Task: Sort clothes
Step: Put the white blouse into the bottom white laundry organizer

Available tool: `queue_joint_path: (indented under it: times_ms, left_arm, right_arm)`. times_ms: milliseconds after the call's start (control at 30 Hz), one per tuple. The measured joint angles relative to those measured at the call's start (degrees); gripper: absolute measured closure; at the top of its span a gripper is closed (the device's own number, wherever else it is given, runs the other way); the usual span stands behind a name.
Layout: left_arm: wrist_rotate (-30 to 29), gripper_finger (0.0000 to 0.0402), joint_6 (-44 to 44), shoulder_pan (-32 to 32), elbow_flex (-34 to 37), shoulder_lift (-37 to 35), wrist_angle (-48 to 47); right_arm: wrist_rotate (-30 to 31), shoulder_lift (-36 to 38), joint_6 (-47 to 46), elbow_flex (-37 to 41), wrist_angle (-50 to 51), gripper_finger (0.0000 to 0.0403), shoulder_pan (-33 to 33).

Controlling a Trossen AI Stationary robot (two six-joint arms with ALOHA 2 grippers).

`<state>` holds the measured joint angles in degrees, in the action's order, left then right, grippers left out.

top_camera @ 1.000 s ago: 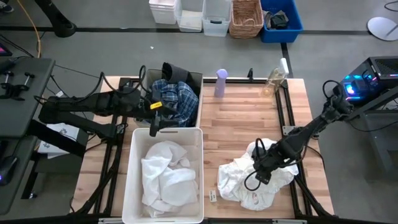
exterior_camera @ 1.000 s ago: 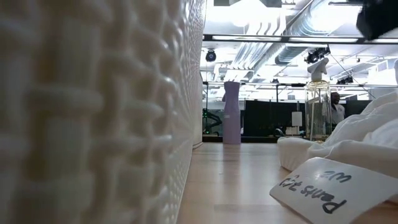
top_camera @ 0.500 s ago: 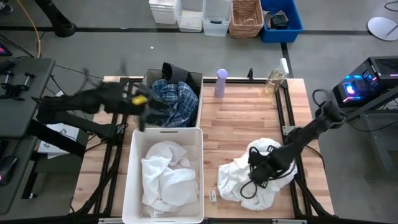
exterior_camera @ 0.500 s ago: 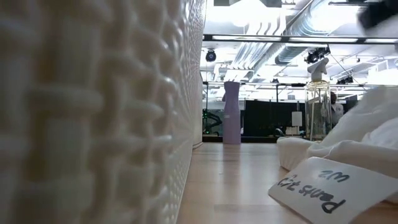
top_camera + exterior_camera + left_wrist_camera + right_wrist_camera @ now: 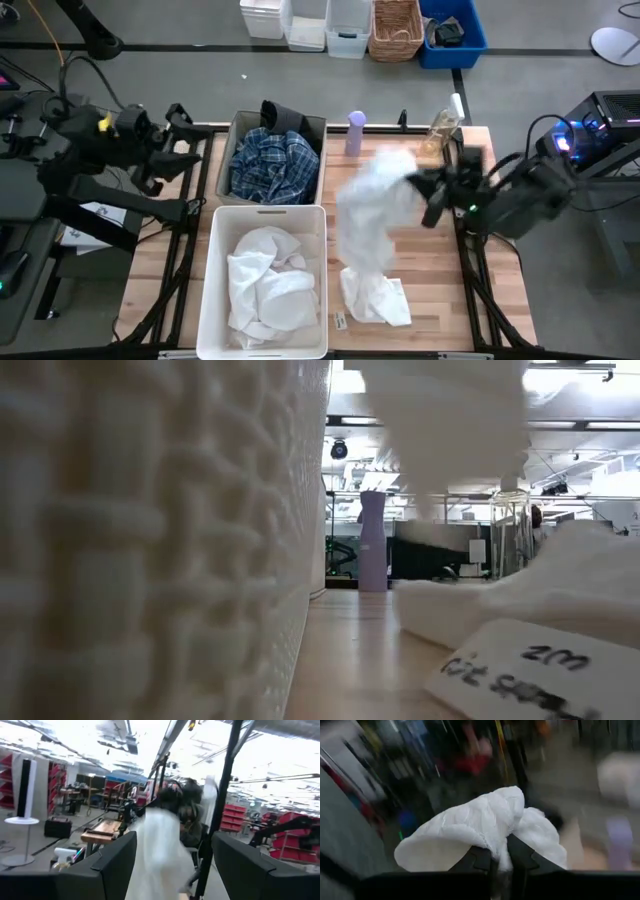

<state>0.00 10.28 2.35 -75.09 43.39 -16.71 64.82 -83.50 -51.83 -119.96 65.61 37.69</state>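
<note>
My right gripper (image 5: 418, 186) is raised over the table's right half, shut on a white garment (image 5: 372, 215) that hangs from it as a long blurred drape. Another white cloth lies on the wood by a paper tag (image 5: 540, 672). A white bin (image 5: 212, 300) at the near left holds white clothes (image 5: 268, 285). A grey bin (image 5: 232, 140) behind it holds a blue-and-white plaid garment (image 5: 272, 165) and a dark one (image 5: 282, 115). My left gripper (image 5: 190, 140) stands open at the table's left edge, touching nothing. My right gripper pinches a bunched fold of the white garment (image 5: 506, 831) between its two shut fingers (image 5: 479, 859). The cloth bulges out past the fingertips. Most of the garment hangs below the gripper, and its lower end (image 5: 520, 600) hangs clear of the table.
A lilac bottle (image 5: 354, 133) and a clear spray bottle (image 5: 440, 130) stand at the table's far edge. Bare wood lies between the bins and the garment. Baskets and boxes (image 5: 395, 28) sit on the floor beyond the table.
My right gripper has shut on the white garment heap and swung up and toward the far edge, drawing the garment out into a hanging drape; another white cloth stays on the table. My left gripper has drawn back from above the bins toward the table's left edge.
</note>
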Motion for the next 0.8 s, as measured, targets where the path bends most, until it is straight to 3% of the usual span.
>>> queue_joint_path:
  times_ms: [67, 133, 200, 267, 400, 800]
  left_arm:
    - [0.53, 0.0154, -0.18, 0.00, 0.00, -0.69, 0.20]
    - [0.63, 0.0154, -0.41, 0.02, 0.00, -1.27, 0.34]
    - [0.63, 0.0154, -0.45, 0.02, 0.00, -1.64, 0.38]
    - [0.60, 0.0154, -0.46, 0.02, 0.00, -1.72, 0.37]
    - [-0.51, 0.0154, -0.46, 0.02, 0.00, -1.68, 0.26]
    - [-2.85, 0.0154, -0.01, 0.02, 0.00, -0.60, 0.37]
  right_arm:
    - [3.29, -0.11, 19.34, -0.88, -18.75, 0.0388, -0.77]
    - [0.26, -0.98, 39.41, 0.18, -40.05, 0.0388, -2.33]
    - [-8.52, -3.06, 54.63, 0.93, -58.41, 0.0388, -3.95]
    - [-18.67, -6.01, 61.80, 1.07, -69.80, 0.0388, -5.91]
    - [-32.11, -11.52, 56.16, 1.16, -73.29, 0.0388, -9.26]
    - [-53.74, -34.10, 22.61, 1.29, -69.60, 0.0388, -16.13]
